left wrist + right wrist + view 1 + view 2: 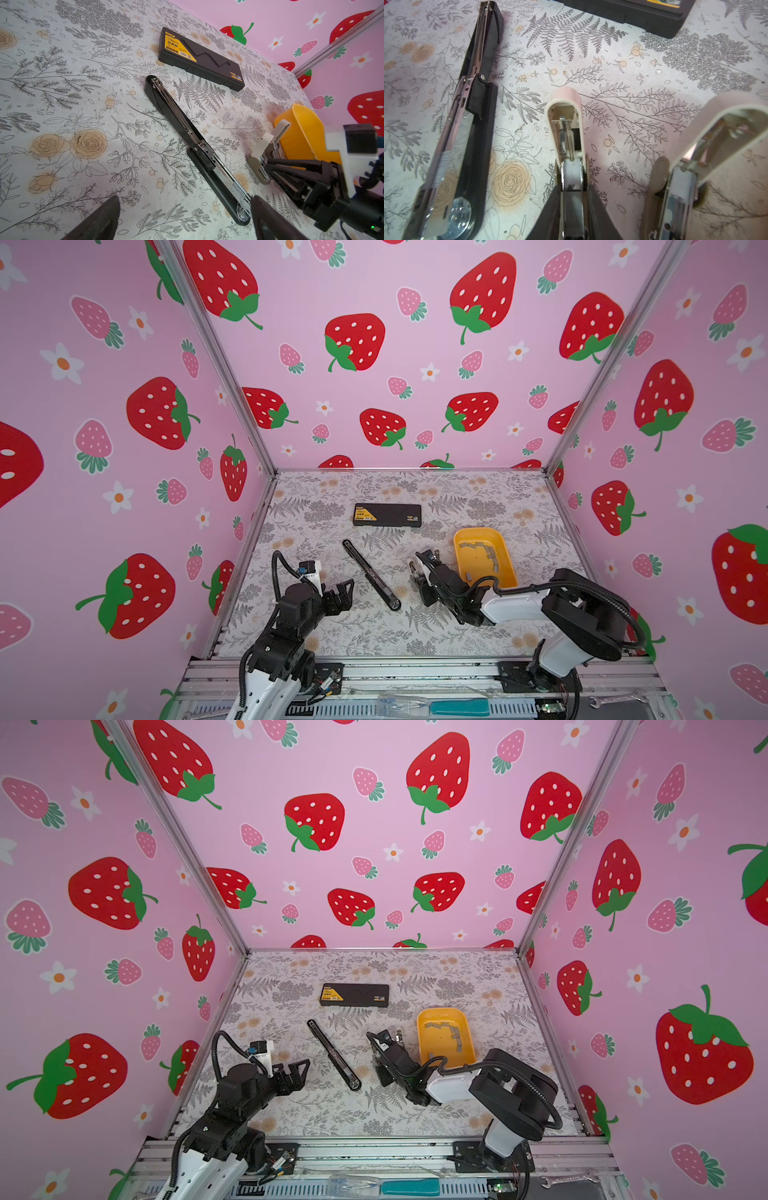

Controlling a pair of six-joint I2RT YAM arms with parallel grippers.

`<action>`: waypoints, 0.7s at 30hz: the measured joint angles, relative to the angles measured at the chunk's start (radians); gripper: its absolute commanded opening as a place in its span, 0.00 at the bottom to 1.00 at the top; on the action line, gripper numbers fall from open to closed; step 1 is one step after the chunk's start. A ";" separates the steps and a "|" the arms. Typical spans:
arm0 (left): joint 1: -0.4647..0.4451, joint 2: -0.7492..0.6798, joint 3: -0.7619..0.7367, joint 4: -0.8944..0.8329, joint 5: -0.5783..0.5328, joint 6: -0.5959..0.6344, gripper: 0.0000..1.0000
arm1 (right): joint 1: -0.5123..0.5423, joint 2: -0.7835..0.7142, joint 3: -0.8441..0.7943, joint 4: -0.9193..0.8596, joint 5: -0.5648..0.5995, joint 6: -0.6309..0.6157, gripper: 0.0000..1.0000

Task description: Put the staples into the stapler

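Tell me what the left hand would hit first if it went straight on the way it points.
Most likely the black stapler, lying opened flat: the open left hand points at its near half. Its height above the stapler is unclear.

The case [387, 515] lies at the back of the table [457, 497], mid-width. Before it the long stapler [371, 575] lies slantwise (far end left, near end right). The left gripper [349, 595] is left of its near end. Right of it sit 2 small staplers [265, 143], 1 between the fingers of the right gripper [572, 193]. Just right of them is the tray [505, 568], with the staples [484, 548] in it.
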State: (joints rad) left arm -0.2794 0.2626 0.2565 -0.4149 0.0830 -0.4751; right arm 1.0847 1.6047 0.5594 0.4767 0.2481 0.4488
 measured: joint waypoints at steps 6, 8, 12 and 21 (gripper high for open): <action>0.000 0.000 0.000 0.000 0.000 0.000 0.99 | 0.000 -0.044 0.000 -0.019 0.009 0.000 0.29; 0.000 0.000 0.000 0.000 0.000 0.000 0.99 | 0.000 -0.068 0.000 -0.034 0.014 0.000 0.29; 0.000 0.000 0.000 0.000 0.000 0.000 0.99 | 0.000 -0.150 0.005 -0.109 0.045 0.004 0.33; 0.000 0.000 0.000 0.000 0.000 0.000 0.99 | -0.089 -0.415 0.137 -0.395 0.209 0.039 0.35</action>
State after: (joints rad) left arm -0.2794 0.2626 0.2565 -0.4149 0.0826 -0.4751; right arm 0.9955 1.1896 0.6968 0.0814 0.4568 0.4873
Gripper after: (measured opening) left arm 0.990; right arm 0.351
